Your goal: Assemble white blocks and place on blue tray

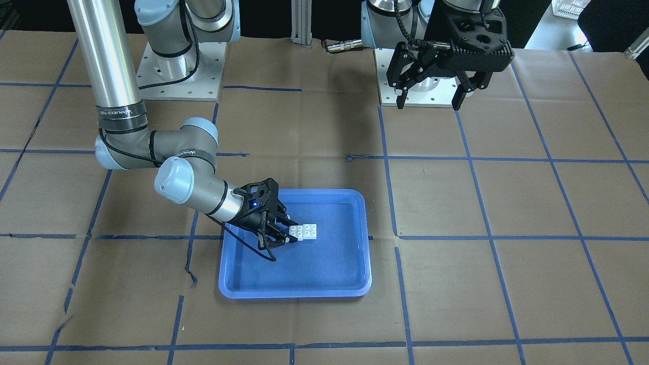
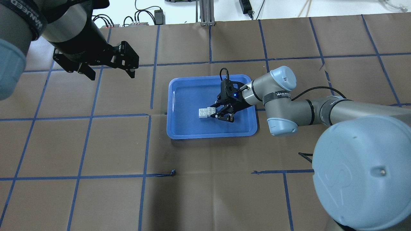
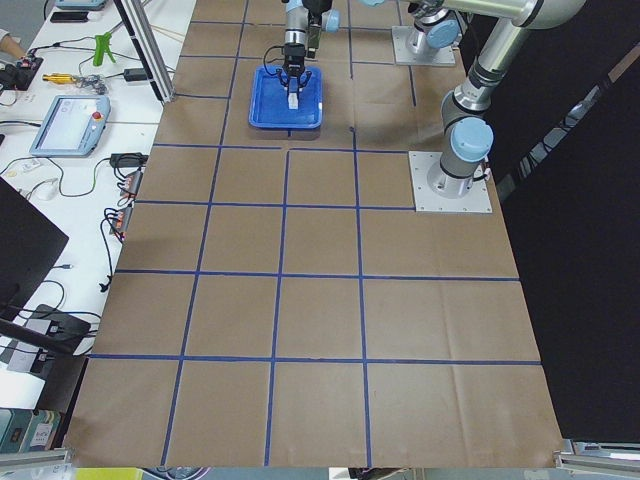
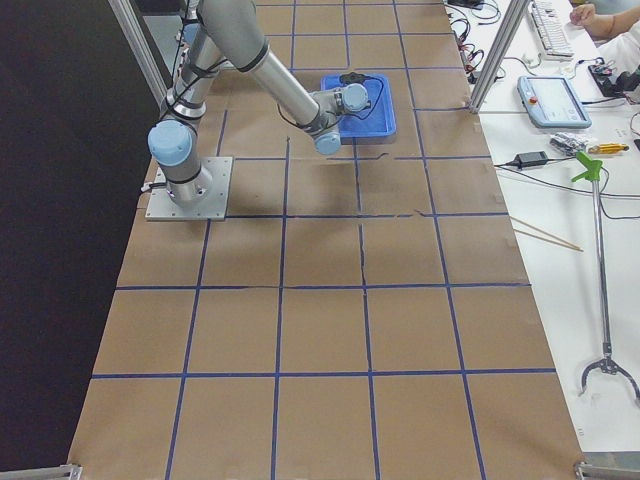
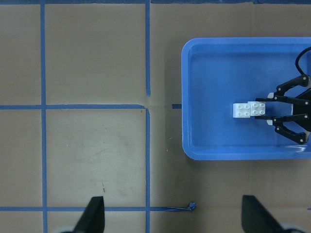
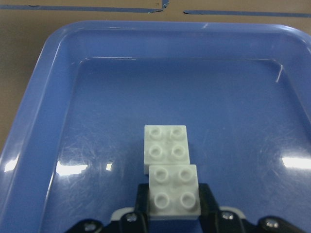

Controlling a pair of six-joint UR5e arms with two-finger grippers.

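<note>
White blocks are inside the blue tray, a little to the robot's left of its middle, both with the four studs facing up. They are side by side and their edges meet, so that together they look like one short bar. In the right wrist view the nearer block covers the near edge of the farther one and seems to sit a little higher, but whether the two are really locked together I cannot tell. The right gripper is low in the tray and reaches in from the robot's right side with its wrist tilted down. Its jaws are closed to the width of one block, and the black fingers lie against both sides of the nearer block. The farther block is outside the jaws and touches only its neighbour. The left gripper hangs high above the table, well apart from the tray, close to its own base. Its jaws are spread wide and hold nothing. The table is covered with brown paper marked by blue tape lines, and the tray rests flat on it.
</note>
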